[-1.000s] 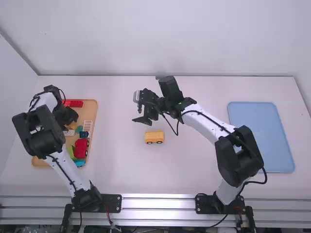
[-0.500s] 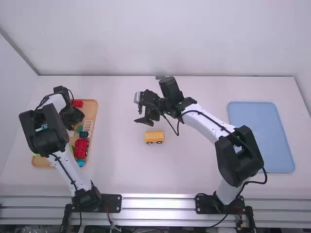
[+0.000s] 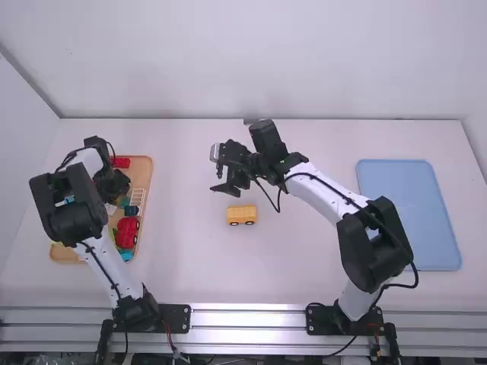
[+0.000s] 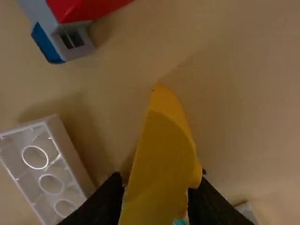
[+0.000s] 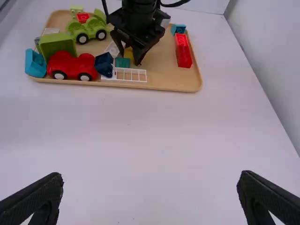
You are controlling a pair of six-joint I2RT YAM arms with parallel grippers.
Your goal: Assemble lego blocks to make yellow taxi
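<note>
In the high view my left gripper is low over the wooden tray at the left. In the left wrist view a yellow block stands between the fingers of my left gripper, which is closing on it near the tray surface. A yellow car body with dark wheels rests mid-table. My right gripper hangs beyond that body, over the table; in the right wrist view my right gripper is wide open and holds nothing.
Around the left gripper lie a white brick and a red-roofed piece. The tray also holds a red car, a green car, a white ladder-like piece and red bricks. A blue tray lies at the right.
My left arm has shifted a little to the right over the wooden tray since a second ago and is still moving slowly. The right arm and the yellow car body show hardly any change.
</note>
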